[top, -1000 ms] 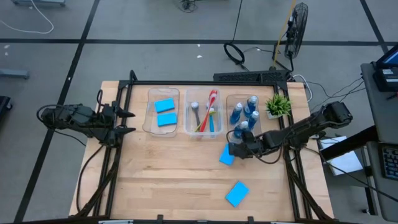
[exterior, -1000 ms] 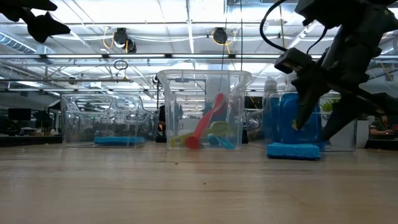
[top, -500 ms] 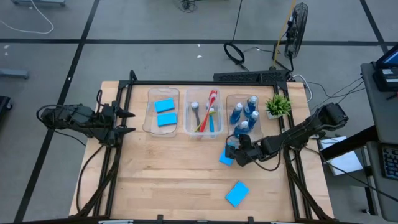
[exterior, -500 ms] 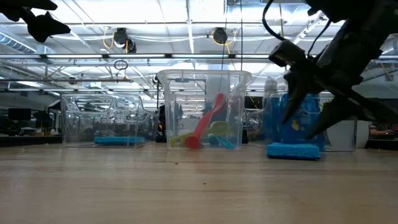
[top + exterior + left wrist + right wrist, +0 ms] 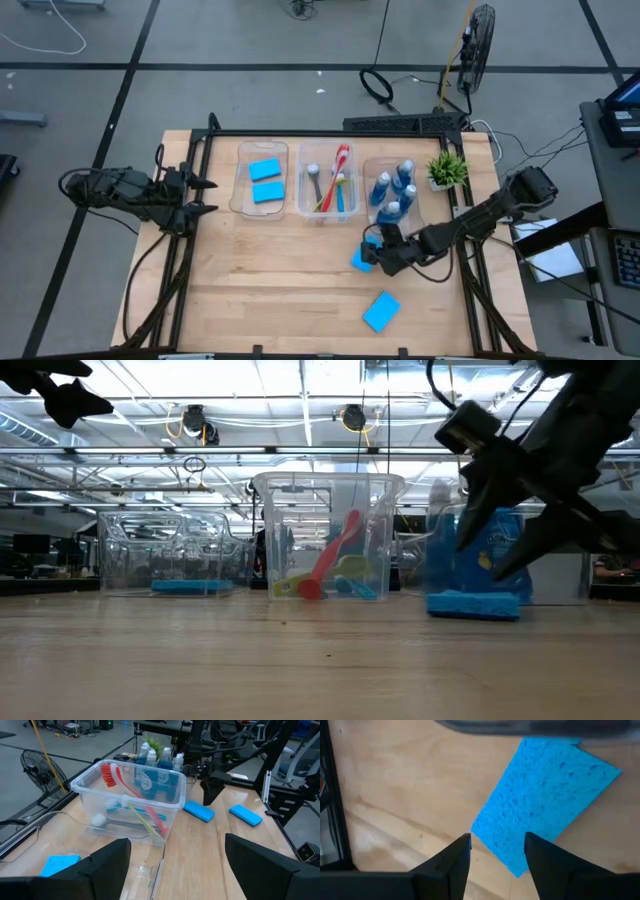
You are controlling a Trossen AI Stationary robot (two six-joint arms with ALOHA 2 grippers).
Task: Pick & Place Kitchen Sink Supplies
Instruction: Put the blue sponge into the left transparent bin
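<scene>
right gripper moved nearer over sponge, fingers apart; sponge lies diagonal.

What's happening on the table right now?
The right gripper hangs with its jaws open over a blue sponge lying on the table in front of the bottle bin. A second loose sponge lies nearer the front edge. The left gripper waits, open, at the table's left edge.

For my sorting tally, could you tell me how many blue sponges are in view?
4: two in the left bin, at and; one under the right gripper at; one nearer the front edge.
</scene>
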